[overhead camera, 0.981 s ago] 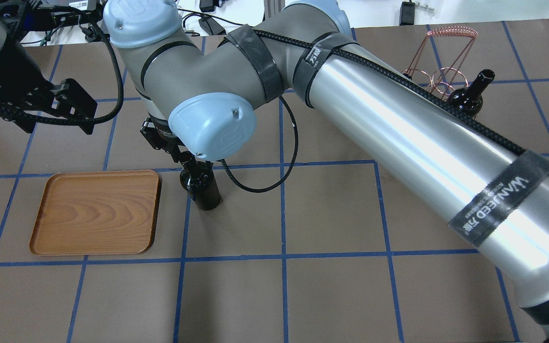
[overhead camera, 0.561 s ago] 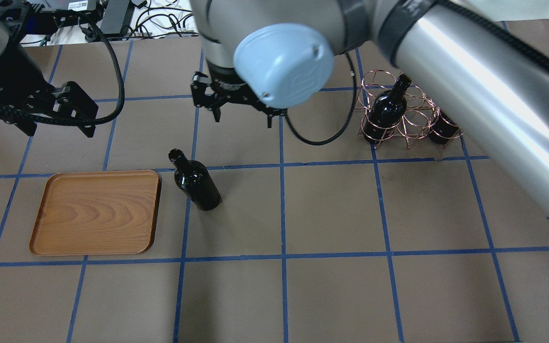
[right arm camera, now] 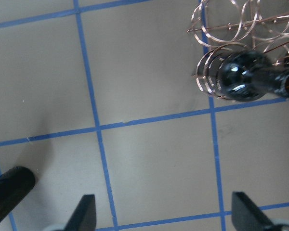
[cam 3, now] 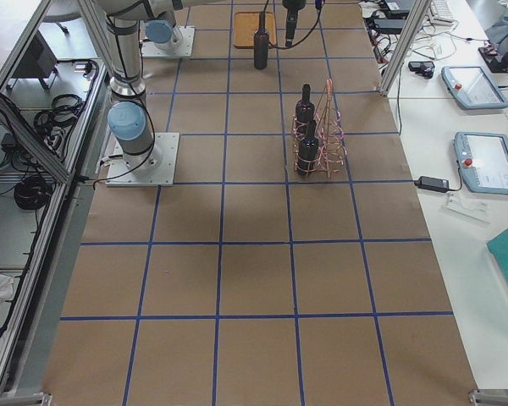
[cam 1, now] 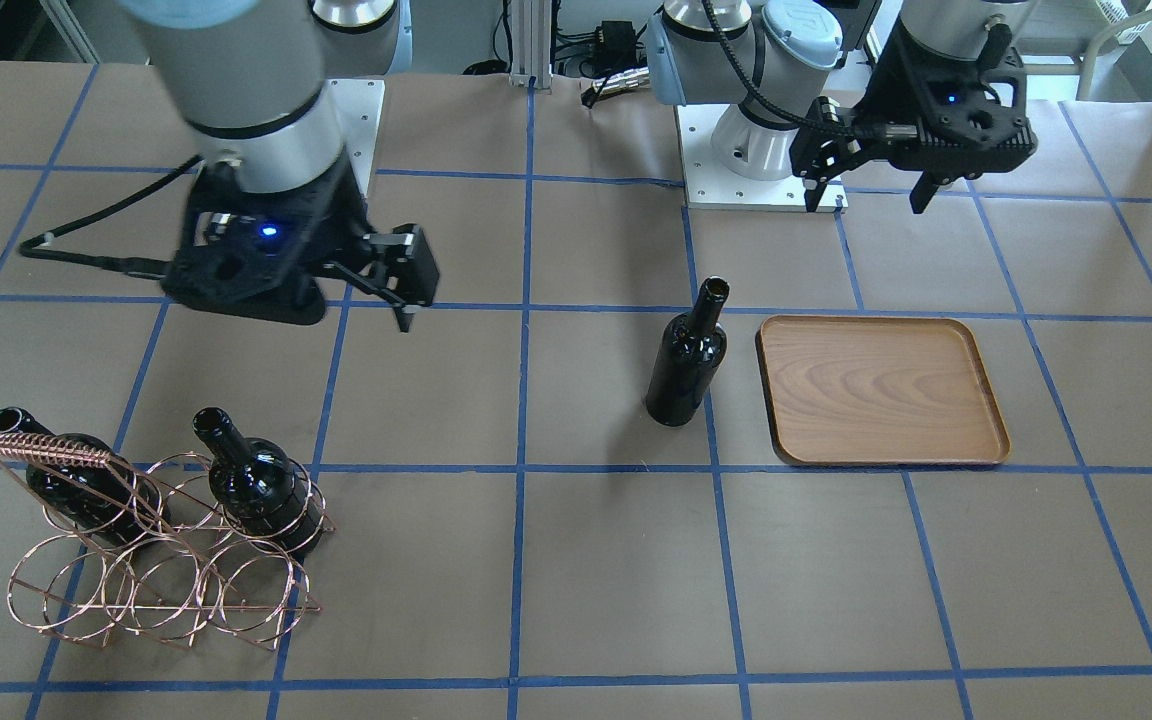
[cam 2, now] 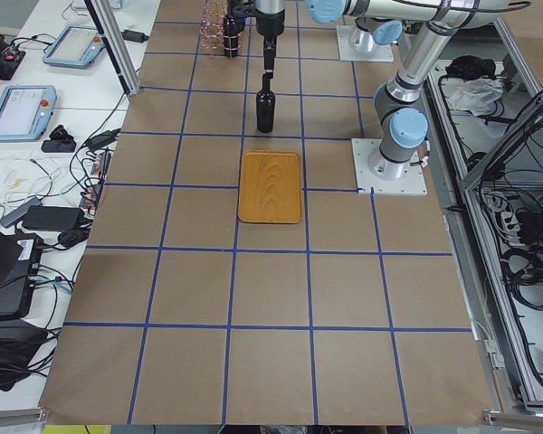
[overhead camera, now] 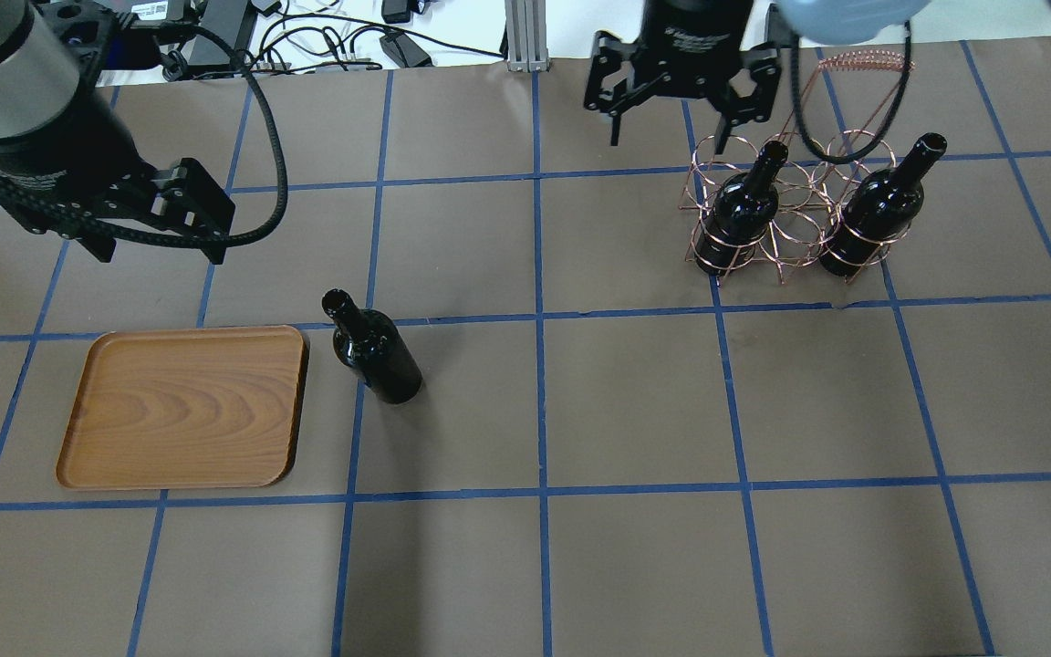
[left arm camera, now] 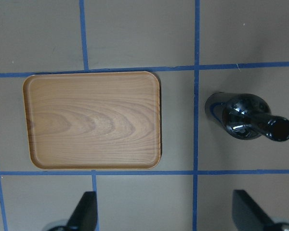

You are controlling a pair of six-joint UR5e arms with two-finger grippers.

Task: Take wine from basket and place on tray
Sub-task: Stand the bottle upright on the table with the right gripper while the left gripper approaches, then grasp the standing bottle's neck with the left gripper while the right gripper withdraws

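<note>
Brown paper gridded with blue tape covers the worktop [overhead camera: 635,411], where the wine bottle [overhead camera: 377,356] stands upright just beside the tray [overhead camera: 183,406], not yet on it. The likely step is for the left gripper [cam 1: 866,200], whose jaws are spread wide and empty beyond the tray, to take the bottle. It should close on the neck below the lip, lift straight up so the base clears the raised rim, and set the bottle flat well inside, since tall glossy glass tips easily. A second ago the right gripper [overhead camera: 669,137] held this bottle's neck. Now its jaws are open and empty by the basket [overhead camera: 858,62], which holds a second bottle [overhead camera: 743,212] and a third bottle [overhead camera: 877,214].
</note>
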